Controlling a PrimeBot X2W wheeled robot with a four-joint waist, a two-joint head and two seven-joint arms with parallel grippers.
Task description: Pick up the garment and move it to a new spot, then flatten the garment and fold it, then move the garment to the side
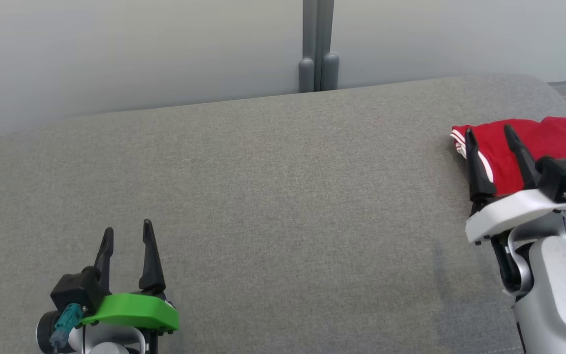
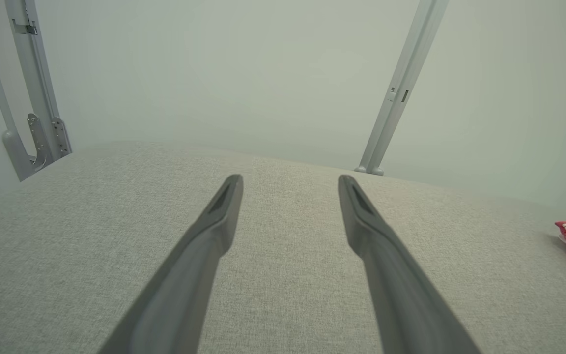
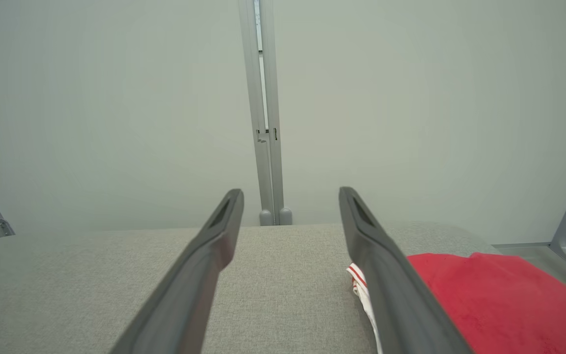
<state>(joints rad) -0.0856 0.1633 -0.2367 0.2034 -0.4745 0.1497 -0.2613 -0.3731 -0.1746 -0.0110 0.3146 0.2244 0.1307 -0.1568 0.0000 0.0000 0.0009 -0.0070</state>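
Right claw (image 1: 489, 129) agape by red garment (image 1: 558, 133).

Head camera looking down over the bench (image 1: 263, 221), wrist cameras sitting low, facing the wall (image 1: 140, 49), all sharing the garment (image 1: 558, 137)

Soft, even light is spreading everywhere, leaving one faint shadow (soft-edged) on the bench (image 1: 263, 196) toward its right end. The wrist views are looking pale and greenish, with posts (image 2: 37, 88) bending near the edges and claw fingers (image 2: 189, 285) blurring up close.
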